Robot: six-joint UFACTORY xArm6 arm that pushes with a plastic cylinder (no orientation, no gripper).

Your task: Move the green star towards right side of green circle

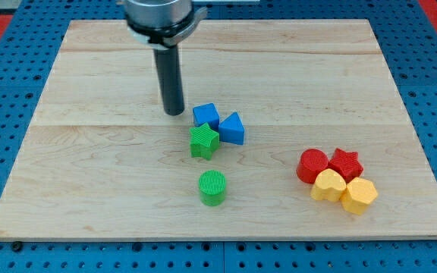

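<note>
Camera view, tip (pixel 174 113) near green star (pixel 203 141)

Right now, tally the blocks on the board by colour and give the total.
Blue: 2, cube and triangle
Green: 2, star and circle
Red: 2, circle and star
Yellow: 2, heart and hexagon
Total: 8
</note>
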